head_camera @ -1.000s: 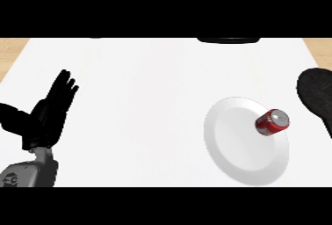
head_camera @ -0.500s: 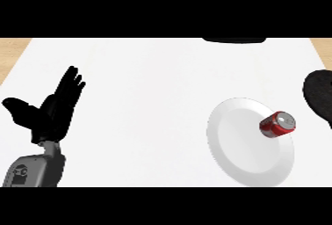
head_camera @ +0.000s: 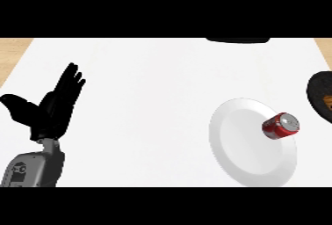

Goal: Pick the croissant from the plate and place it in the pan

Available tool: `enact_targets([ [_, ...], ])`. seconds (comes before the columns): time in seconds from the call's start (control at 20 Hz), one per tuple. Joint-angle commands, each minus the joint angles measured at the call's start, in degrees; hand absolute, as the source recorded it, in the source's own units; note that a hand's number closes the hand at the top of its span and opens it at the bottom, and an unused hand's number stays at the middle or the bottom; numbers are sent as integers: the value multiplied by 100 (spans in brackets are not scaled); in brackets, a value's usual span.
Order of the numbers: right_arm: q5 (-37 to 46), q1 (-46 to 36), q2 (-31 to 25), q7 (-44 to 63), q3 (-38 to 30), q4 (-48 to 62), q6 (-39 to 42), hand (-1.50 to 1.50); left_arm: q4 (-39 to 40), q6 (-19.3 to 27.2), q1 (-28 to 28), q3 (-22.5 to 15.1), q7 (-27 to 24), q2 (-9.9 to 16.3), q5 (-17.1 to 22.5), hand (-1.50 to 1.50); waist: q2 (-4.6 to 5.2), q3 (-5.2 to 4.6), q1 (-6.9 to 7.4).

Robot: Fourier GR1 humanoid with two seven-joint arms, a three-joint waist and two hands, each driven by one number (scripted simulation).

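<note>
The left hand [head_camera: 55, 107] has risen further up the view; the plate [head_camera: 250, 151] sits slightly lower.

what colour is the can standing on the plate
Red, with a silver end; the can shows in the head view.

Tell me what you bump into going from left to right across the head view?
Left hand, open with fingers up → white plate → red can standing on the plate's right part → dark round thing at the right edge, cut off by the picture.
</note>
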Motion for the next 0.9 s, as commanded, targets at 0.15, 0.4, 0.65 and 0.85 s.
enact_targets([
  [0.15, -696, 67, -40, -977, -609, 61, 49, -150, 161, -135, -66, 280, 30, 198, 176, 0, -15, 2, -83],
  [0.4, -1687, 164, -186, -1606, -1504, 49, 478, -150, 51, -50, 141, 129, -96, 66, 25, 0, -50, 2, -178],
  [0.65, -2537, 784, -804, -2196, -2244, 170, 1776, -150, 52, 29, 341, 157, -121, -20, 21, 0, -99, -11, -333],
  [0.85, -2944, 1404, -979, -2765, -2518, 240, 2632, -150, -126, -114, 420, 218, -112, 105, 94, 0, -105, -12, -288],
])
